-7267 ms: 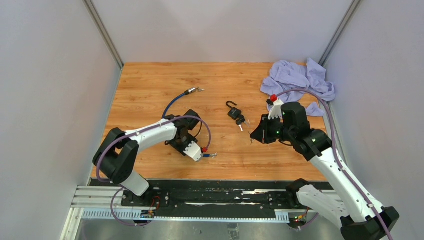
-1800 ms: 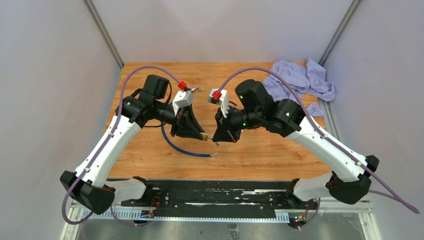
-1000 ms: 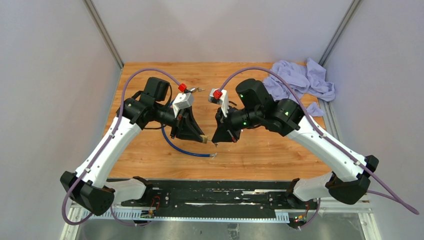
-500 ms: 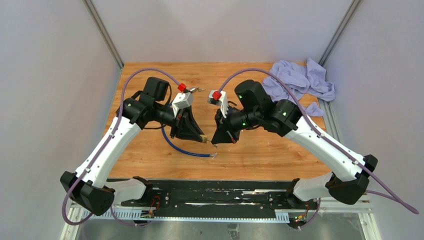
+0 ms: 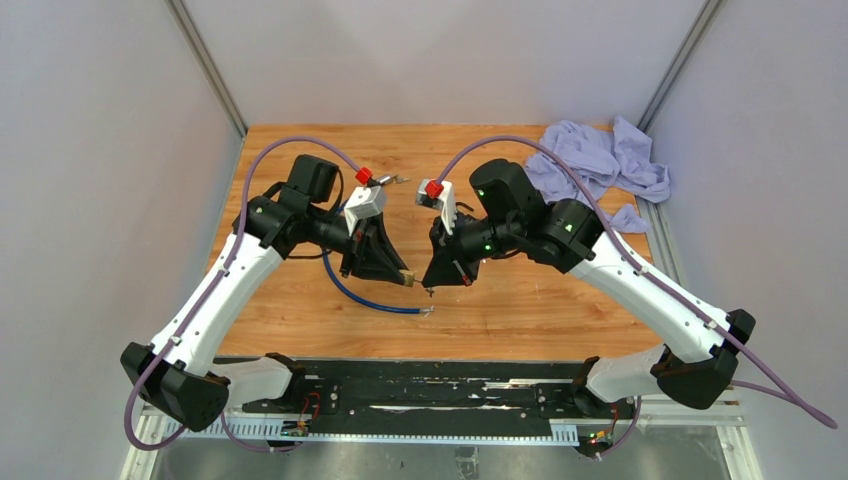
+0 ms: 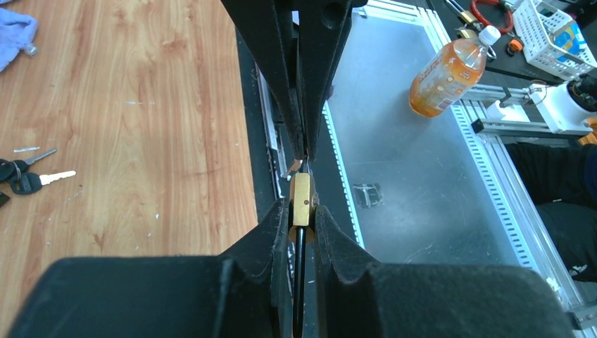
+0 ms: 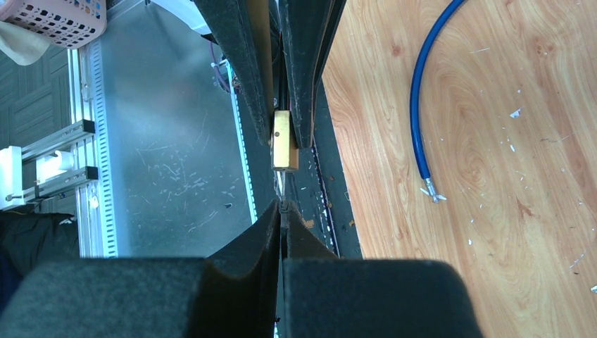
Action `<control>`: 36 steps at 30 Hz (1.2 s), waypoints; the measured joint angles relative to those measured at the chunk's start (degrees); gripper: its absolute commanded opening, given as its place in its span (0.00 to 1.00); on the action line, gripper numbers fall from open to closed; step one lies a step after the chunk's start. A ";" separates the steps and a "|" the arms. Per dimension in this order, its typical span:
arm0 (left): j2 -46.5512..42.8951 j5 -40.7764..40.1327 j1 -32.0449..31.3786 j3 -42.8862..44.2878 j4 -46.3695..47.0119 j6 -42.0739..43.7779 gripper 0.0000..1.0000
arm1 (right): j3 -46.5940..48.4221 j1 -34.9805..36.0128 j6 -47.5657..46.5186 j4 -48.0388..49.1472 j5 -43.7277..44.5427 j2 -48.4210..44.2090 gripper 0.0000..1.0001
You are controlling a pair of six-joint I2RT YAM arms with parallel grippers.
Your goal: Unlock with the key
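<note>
My left gripper (image 5: 401, 273) is shut on a small brass padlock (image 5: 408, 277) and holds it above the table, keyhole end towards the right arm. In the left wrist view the padlock (image 6: 300, 201) sits between my fingertips, its black shackle running back between the fingers. My right gripper (image 5: 433, 285) is shut on a thin silver key (image 7: 281, 184). The key's tip is at the padlock's end face (image 7: 284, 141). The key also shows in the left wrist view (image 6: 296, 166). Whether the tip is inside the keyhole I cannot tell.
A blue cable (image 5: 360, 295) curves on the wooden table (image 5: 560, 300) below both grippers. A bunch of black-headed keys (image 6: 28, 179) lies on the wood. A lilac cloth (image 5: 598, 165) is at the back right. Beyond the table edge stand an orange bottle (image 6: 450, 70) and a white basket (image 6: 549, 28).
My right gripper has moved well to the left and up, bringing the key closer to the padlock. The left arm has risen high and turned.
</note>
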 measured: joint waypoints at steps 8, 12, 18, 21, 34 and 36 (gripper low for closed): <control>0.00 -1.05 0.00 0.00 -0.37 1.55 0.00 | 0.00 -0.79 -0.02 0.83 -0.61 0.11 0.01; 0.00 -2.29 0.00 0.00 -0.72 2.58 0.00 | 0.00 -1.22 -0.04 1.11 -1.33 0.74 0.01; 0.17 -3.30 0.00 0.00 -1.60 3.45 0.00 | -0.31 -1.40 -0.04 1.25 -1.95 1.55 0.01; 0.46 -3.41 0.00 0.00 -1.84 3.82 0.00 | -1.20 -1.42 -0.02 1.70 -1.97 1.49 0.01; 1.90 -2.43 0.09 0.11 -1.88 4.26 0.00 | -8.52 -2.25 2.78 9.92 -1.90 -1.66 0.01; 1.92 -2.29 0.13 0.11 -1.73 4.26 0.00 | -8.81 -2.56 3.26 10.75 -1.95 -2.08 0.01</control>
